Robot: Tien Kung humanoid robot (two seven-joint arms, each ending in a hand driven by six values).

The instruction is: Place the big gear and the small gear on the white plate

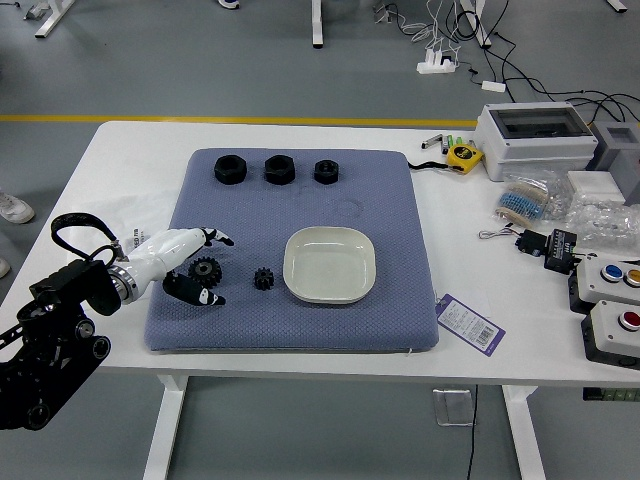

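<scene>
Low on a blue-grey textured mat [390, 315], close to its left edge and nearer the front-left corner than the back one, lies a big black toothed gear [205, 270]. It looks rigid and compact, probably modest in weight and unlikely to break. Its teeth should give fingers something to catch, though a pinch on the rim alone might let it tilt; opposite sides of the rim, squarely across the middle, seem the best hold.

The robot's white-and-black left hand [152, 257] reaches in from the left, fingers parted wide and gripping nothing. The gear sits between them, white fingers on its far side, a black digit on its near side; whether they touch it, I can't tell from where I stand. To the gear's right, towards the mat's front edge, is a small black toothed gear [263, 279], outside the grasp, just beside a rounded off-white plate [329, 265].
</scene>
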